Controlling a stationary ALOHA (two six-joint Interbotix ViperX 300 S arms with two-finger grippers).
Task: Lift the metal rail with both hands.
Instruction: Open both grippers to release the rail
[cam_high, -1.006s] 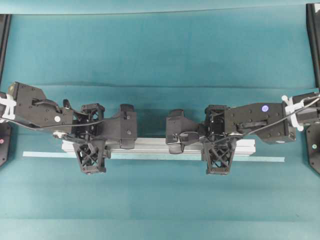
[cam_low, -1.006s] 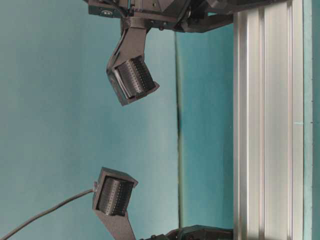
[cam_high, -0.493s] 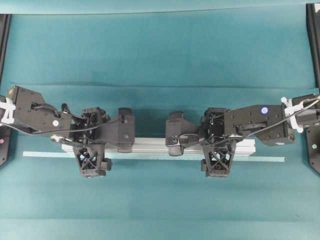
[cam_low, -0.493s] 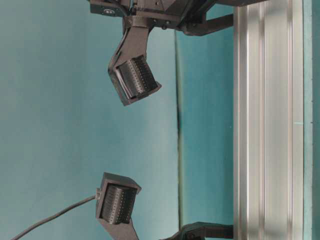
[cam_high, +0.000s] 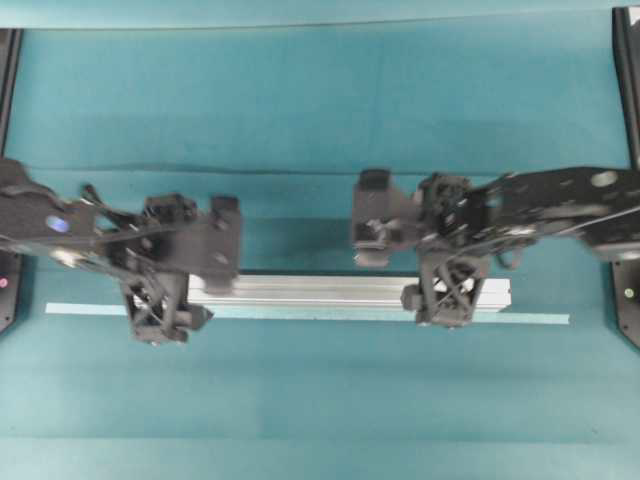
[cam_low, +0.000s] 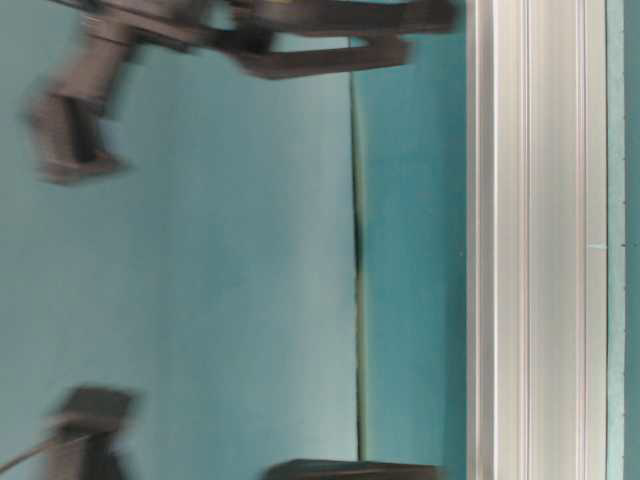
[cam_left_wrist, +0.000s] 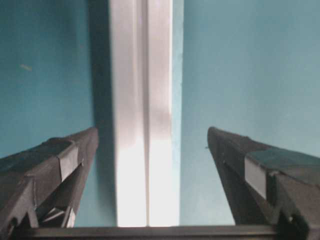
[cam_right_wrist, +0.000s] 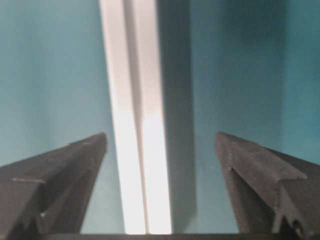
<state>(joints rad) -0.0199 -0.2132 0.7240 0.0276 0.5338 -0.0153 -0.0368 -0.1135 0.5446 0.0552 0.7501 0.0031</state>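
Both grippers, left and right, have just sprung wide open and are pulling away; the metal rail lies released near the desk's front edge beside the tape strip

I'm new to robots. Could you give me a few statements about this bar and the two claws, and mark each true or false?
1. The long silver grooved metal rail lies on the teal table. True.
2. The left black gripper clamps the rail. False: its jaws stand wide, clear of it on both sides.
3. The right black gripper has open jaws. True.
4. The thin pale-green tape strip lies across the rail. False: it runs alongside.
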